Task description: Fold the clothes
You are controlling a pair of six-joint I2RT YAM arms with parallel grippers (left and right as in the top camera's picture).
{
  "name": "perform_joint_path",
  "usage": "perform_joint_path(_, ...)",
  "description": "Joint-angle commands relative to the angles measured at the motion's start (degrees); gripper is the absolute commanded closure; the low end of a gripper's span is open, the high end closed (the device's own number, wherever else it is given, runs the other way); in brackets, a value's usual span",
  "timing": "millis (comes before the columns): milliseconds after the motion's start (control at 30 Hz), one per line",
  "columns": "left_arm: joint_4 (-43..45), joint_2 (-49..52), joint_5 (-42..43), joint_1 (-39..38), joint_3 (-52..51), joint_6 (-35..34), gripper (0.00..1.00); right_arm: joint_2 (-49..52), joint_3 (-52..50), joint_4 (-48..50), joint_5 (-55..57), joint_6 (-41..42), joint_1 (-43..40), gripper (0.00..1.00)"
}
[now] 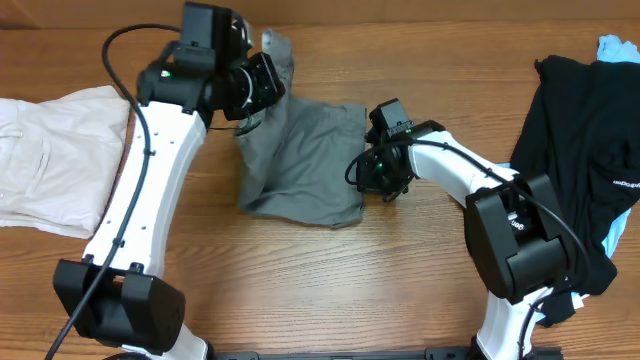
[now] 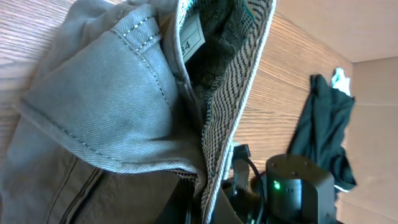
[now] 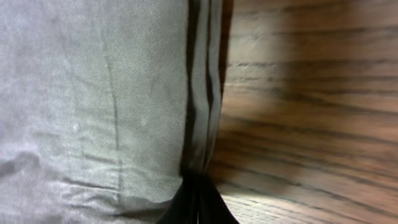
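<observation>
The grey shorts lie crumpled in the middle of the table. My left gripper is shut on their waistband at the upper left and lifts it; the left wrist view shows the waistband with its size label and patterned lining hanging from the jaws. My right gripper is shut on the right edge of the shorts, low at the table. In the right wrist view the folded hem runs into the closed fingers.
Cream-white shorts lie at the left edge. A black garment with light-blue cloth under it is piled at the right. Bare wood table shows in front.
</observation>
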Motion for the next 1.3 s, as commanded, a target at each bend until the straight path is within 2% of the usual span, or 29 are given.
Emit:
perform_joint_path(0, 0.52, -0.81, -5.4, -2.8, 1.79, -1.31, 0.95, 0.52, -2.16, -0.11, -1.22, 0.28, 0.55, 0.96)
perform_joint_path(267, -0.11, 2.84, -10.01, -7.65, 1.77, -0.28, 0.94, 0.5, -2.16, -0.02, -1.22, 0.28, 0.55, 0.96)
perform_joint_path(533, -1.14, 10.49, -5.86, -10.6, 1.77, -0.22, 0.95, 0.52, -2.16, 0.02, -1.03, 0.28, 0.55, 0.96)
perform_joint_path(600, -1.49, 11.54, -5.86, -11.26, 1.77, -0.22, 0.89, 0.52, -2.16, 0.0, -1.03, 0.28, 0.55, 0.96)
perform_joint_path(667, -1.7, 12.39, -5.68, -11.93, 1.77, -0.22, 0.68, 0.52, -2.16, -0.17, -1.03, 0.28, 0.55, 0.96)
perform_joint_path(733, -1.57, 12.68, -4.35, -12.33, 1.77, -0.17, 0.56, 0.5, -2.16, -0.31, -1.03, 0.28, 0.55, 0.96)
perform_joint_path(833, -1.01, 12.44, -0.39, -12.28, 1.99, 0.94, 0.45, 0.44, -2.12, -0.79, -1.03, 0.28, 0.35, 0.96)
perform_joint_path(900, -1.25, 11.3, 0.94, -11.3, 2.86, 2.34, 0.43, 0.07, -1.51, -2.45, -0.72, 0.04, -0.44, 0.96)
perform_joint_path(1033, -1.03, 7.52, -2.99, -6.6, 3.34, 3.26, 0.42, -4.09, 2.43, -9.01, 4.98, 0.04, -4.74, 0.96)
perform_joint_path(1133, -1.05, 7.13, -6.97, -3.8, 3.32, 3.5, 0.42, -8.0, 5.75, -12.33, 5.22, 0.02, -7.72, 0.96)
perform_joint_path(1167, -1.09, 7.54, -9.31, -2.75, 3.32, 4.37, 0.43, -10.32, 7.87, -14.16, 2.95, -1.68, -8.96, 0.96)
perform_joint_path(1233, -1.03, 8.55, -12.61, -1.66, 3.3, 6.38, 0.44, -14.12, 10.64, -16.63, -9.05, -11.32, -9.49, 0.96)
perform_joint_path(1267, -1.03, 8.9, -13.38, -1.55, 3.3, 6.99, 0.44, -14.91, 10.69, -16.83, -12.02, -12.68, -9.2, 0.96)
